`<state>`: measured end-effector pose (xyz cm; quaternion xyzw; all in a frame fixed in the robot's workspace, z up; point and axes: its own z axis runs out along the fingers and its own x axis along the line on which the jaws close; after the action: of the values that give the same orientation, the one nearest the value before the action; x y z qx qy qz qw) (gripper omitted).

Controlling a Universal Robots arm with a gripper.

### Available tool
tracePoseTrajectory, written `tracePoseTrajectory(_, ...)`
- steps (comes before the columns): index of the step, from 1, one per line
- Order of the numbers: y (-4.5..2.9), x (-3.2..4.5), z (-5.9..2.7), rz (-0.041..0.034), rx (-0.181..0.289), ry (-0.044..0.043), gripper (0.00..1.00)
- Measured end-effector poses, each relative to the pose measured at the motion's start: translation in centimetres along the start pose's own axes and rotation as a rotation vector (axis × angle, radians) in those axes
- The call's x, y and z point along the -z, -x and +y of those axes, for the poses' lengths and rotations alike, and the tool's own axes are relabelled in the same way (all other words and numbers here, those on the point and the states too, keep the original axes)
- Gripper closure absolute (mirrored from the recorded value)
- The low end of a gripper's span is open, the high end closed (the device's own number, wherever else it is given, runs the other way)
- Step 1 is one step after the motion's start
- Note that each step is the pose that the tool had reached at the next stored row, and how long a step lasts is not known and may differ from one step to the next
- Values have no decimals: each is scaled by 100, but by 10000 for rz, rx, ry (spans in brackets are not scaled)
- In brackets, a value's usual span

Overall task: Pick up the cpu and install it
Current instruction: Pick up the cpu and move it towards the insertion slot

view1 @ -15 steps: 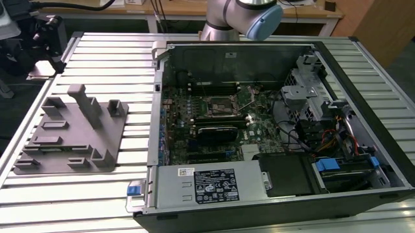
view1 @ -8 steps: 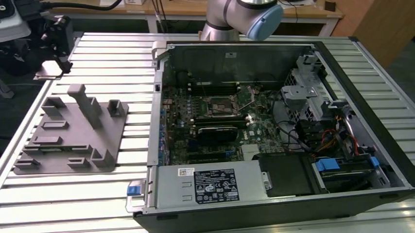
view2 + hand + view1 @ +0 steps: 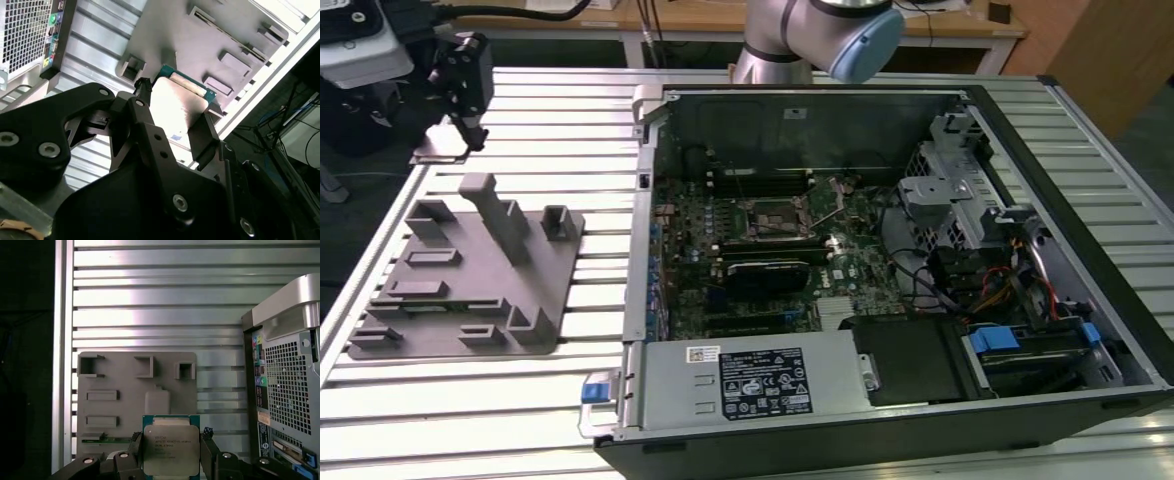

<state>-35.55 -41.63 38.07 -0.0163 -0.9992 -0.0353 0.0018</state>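
Black gripper (image 3: 171, 439) up close, jaws pinching opposite edges of the cpu (image 3: 171, 452), which hangs above the grey tray (image 3: 115, 375). The chip looks light, stiff, slippery on top and fragile underneath, so gripping its edges seems safest.

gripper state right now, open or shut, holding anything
Gripper: closed on the cpu, one finger on each side of it.

Silver cpu (image 3: 170, 450) with green rim; grey tray (image 3: 125, 380).
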Motion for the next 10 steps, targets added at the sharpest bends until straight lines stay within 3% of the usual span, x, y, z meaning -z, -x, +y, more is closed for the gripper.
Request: tracePoseTrajectory(10,176,0,7,0,0,-1,46)
